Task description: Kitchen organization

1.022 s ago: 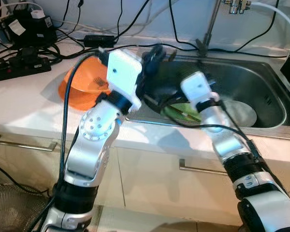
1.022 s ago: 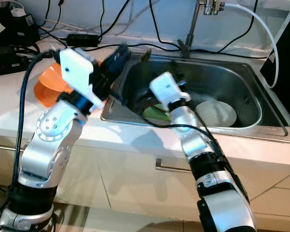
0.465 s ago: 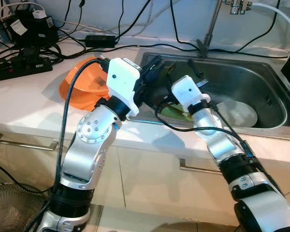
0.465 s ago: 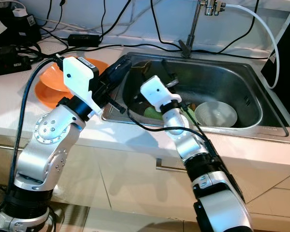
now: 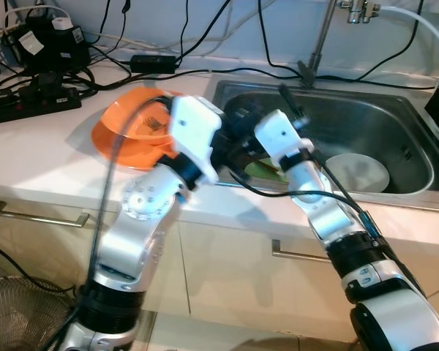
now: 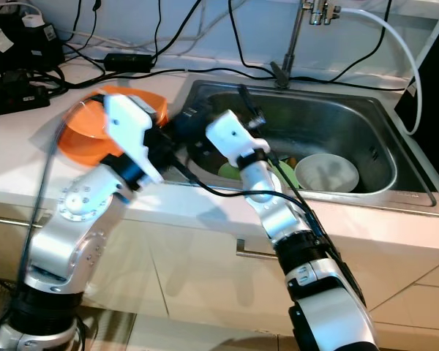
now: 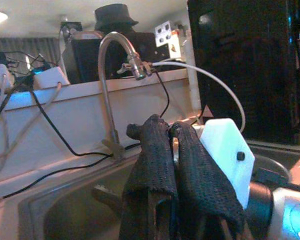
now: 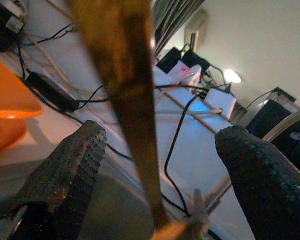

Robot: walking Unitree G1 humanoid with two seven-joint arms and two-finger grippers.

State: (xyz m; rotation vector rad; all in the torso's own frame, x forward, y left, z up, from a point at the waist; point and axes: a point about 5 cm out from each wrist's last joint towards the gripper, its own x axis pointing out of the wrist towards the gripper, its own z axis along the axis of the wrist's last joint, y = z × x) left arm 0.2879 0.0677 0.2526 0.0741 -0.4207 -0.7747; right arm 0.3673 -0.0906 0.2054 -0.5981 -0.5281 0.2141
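My left gripper (image 7: 165, 132) hangs over the left part of the steel sink (image 5: 417, 186), its fingers pressed together with nothing seen between them. It sits close beside the right gripper's white housing (image 7: 225, 155). My right gripper (image 8: 165, 145) is open wide above the sink's left part. A blurred brown wooden stick (image 8: 135, 105) runs between its fingers (image 8: 75, 165) and touches neither. An orange bowl (image 5: 128, 131) lies on the white counter (image 5: 36, 161), just left of the sink. In the sink lie a white bowl (image 5: 358, 172) and something green (image 5: 262, 168).
A faucet (image 5: 322, 36) rises behind the sink, with a white hose beside it. Power strips, adapters and black cables (image 5: 36, 95) crowd the counter's back left. A black appliance (image 6: 432, 95) stands at the far right. Cabinet fronts with metal handles (image 5: 296, 256) are below.
My right gripper moved a little to the left over the sink's left part. My left gripper came down towards it, so the two now sit close together.
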